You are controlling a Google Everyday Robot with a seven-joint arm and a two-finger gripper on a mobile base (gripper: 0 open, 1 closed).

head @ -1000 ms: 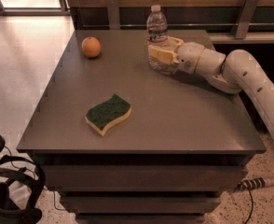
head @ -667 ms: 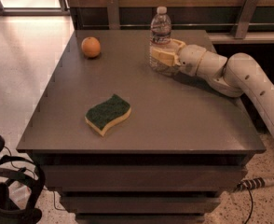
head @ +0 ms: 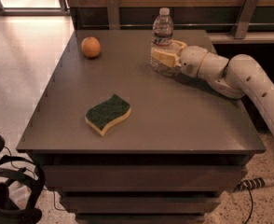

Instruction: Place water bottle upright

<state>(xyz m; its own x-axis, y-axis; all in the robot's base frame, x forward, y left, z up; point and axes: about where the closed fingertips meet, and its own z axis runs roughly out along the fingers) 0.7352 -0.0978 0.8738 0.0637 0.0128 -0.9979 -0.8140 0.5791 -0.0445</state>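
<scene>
The hand (head: 165, 55) is wrapped around the low part of the water bottle (head: 163, 29) and is opening to let go of it. The bottle stands straight up inside the hand, with its white cap poking out above. Its bottom looks like it is down on the counter (head: 183, 120), or very close to it. So I think the job is almost done: the bottle is up, and the last step is to let it go. For that, the hand should keep opening slowly and pull straight back toward its arm (head: 239, 76), without bumping the bottle. The bottle is thin, clear plastic with bumpy ribs, so it is light and could tip over easily. The hand has pale yellow pads that look soft. The arm is smooth, white and round. The counter is flat, dark and plain. Far to the left of the hand sits a round orange (head: 91, 46). In front of the hand and to its left lies a wavy sponge (head: 108, 114), rough green on top and yellow below.
</scene>
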